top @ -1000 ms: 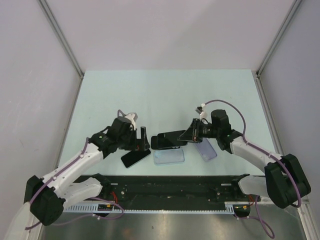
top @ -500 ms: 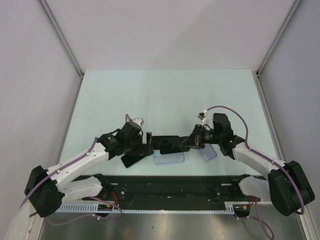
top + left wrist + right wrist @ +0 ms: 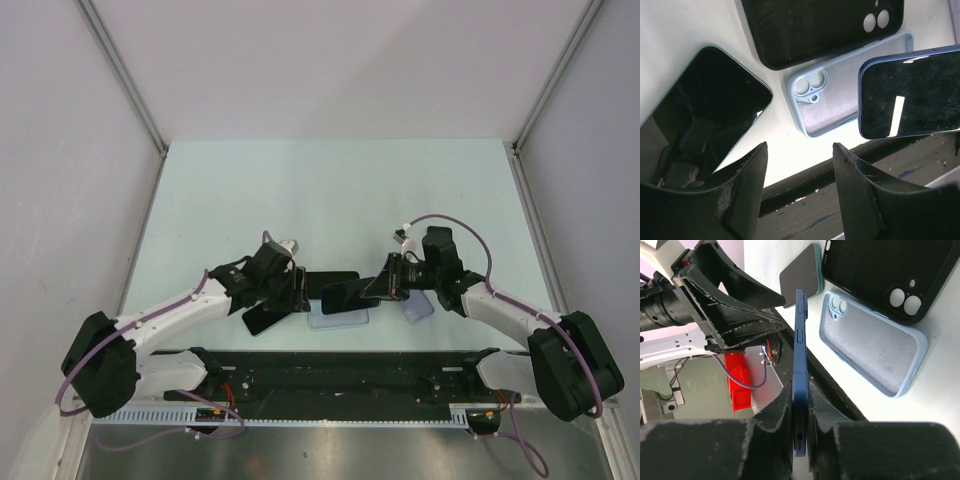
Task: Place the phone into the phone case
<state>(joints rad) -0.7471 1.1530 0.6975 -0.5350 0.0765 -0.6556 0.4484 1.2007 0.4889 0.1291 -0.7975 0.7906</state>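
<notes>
Beneath the phone (image 3: 346, 299), the blue case (image 3: 338, 320) lies partly hidden.

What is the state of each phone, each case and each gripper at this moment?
blue phone: held nearly flat, not in a case.
right gripper: jaws shut on blue phone.
left gripper: jaws open, empty.
light blue case: flat, hollow side up, empty.
black case: flat, empty.
second phone: flat, screen dark.

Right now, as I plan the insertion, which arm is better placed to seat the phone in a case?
Right. The right end effector is shut on the blue phone, held close over the pale blue case. The left end effector is open and empty.
</notes>
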